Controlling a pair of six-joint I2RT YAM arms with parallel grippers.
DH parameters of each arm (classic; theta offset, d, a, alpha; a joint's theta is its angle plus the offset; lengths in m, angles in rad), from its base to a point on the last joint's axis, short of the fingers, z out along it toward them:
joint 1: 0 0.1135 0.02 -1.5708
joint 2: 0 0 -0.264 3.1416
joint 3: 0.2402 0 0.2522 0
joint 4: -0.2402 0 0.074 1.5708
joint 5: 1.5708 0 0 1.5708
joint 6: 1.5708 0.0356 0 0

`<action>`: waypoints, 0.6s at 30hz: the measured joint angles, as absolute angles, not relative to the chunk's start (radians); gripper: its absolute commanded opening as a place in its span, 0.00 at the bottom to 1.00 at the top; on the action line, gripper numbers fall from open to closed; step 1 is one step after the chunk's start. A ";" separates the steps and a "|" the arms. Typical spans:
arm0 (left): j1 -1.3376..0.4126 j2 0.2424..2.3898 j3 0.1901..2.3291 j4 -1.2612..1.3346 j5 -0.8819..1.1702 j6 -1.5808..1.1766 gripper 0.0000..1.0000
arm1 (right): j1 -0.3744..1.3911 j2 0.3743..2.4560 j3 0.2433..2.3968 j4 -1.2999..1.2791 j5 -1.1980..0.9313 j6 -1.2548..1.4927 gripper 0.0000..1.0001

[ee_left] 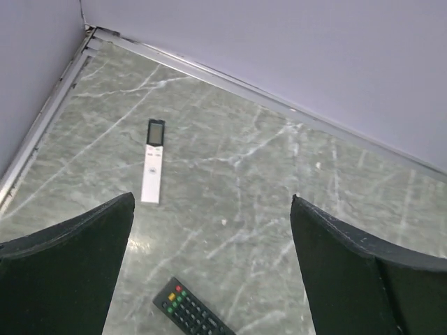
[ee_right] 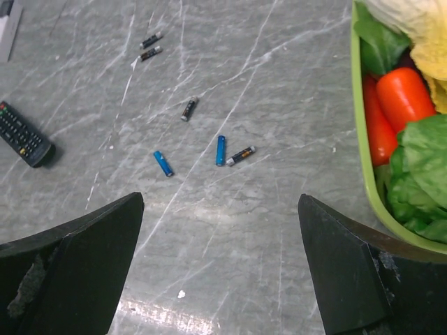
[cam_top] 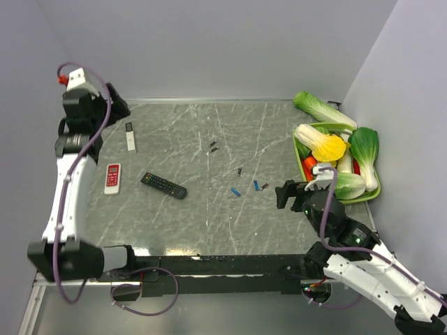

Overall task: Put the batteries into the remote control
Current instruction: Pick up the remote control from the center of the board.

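Observation:
Three remote controls lie at the left of the table: a slim white one [cam_top: 130,137] [ee_left: 153,162], a red and white one [cam_top: 112,178] and a black one [cam_top: 163,185] [ee_left: 192,314] [ee_right: 24,136]. The batteries are scattered mid-table: two blue ones [ee_right: 162,163] [ee_right: 221,150] and several black ones [ee_right: 241,155] [ee_right: 189,109] [ee_right: 150,40]. My left gripper [cam_top: 115,105] [ee_left: 212,199] hangs open and empty high over the far left corner, above the white remote. My right gripper [cam_top: 286,194] [ee_right: 221,197] is open and empty, just near-right of the blue batteries [cam_top: 236,192].
A green tray [cam_top: 296,150] [ee_right: 357,105] heaped with toy vegetables stands at the right edge, close beside my right gripper. Grey walls close in the far side and both sides of the marble table [cam_top: 209,223].

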State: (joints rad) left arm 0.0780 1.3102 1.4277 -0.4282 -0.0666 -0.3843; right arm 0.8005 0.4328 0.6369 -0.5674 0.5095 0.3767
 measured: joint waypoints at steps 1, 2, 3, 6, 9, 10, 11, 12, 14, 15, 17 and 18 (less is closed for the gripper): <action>0.078 1.254 1.377 -0.416 -0.057 -0.392 0.97 | 0.801 0.417 0.638 -0.579 0.516 0.379 1.00; 0.078 1.204 1.333 -0.409 -0.049 -0.400 0.97 | 0.801 0.404 0.639 -0.589 0.518 0.381 1.00; 0.078 1.163 1.289 -0.399 -0.047 -0.406 0.97 | 0.801 0.388 0.643 -0.602 0.521 0.381 1.00; 0.078 1.039 1.159 -0.409 -0.051 -0.419 0.97 | 0.801 0.358 0.668 -0.635 0.527 0.380 1.00; 0.078 0.927 1.053 -0.424 -0.069 -0.440 0.97 | 0.801 0.331 0.691 -0.652 0.532 0.372 1.00; 0.078 0.895 1.025 -0.432 -0.076 -0.444 0.97 | 0.800 0.322 0.694 -0.653 0.532 0.368 1.00; 0.078 0.853 0.991 -0.431 -0.085 -0.451 0.97 | 0.800 0.313 0.694 -0.654 0.534 0.366 1.00; 0.078 0.810 0.958 -0.437 -0.099 -0.459 0.97 | 0.800 0.305 0.694 -0.659 0.535 0.364 1.00; 0.078 0.730 0.902 -0.444 -0.126 -0.474 0.97 | 0.800 0.293 0.694 -0.669 0.537 0.360 1.00; 0.078 0.696 0.879 -0.447 -0.138 -0.483 0.97 | 0.800 0.288 0.694 -0.672 0.538 0.358 1.00; 0.078 0.648 0.843 -0.446 -0.155 -0.497 0.97 | 0.800 0.279 0.694 -0.674 0.539 0.358 1.00; 0.078 0.630 0.823 -0.446 -0.159 -0.508 0.97 | 0.800 0.276 0.694 -0.674 0.540 0.358 1.00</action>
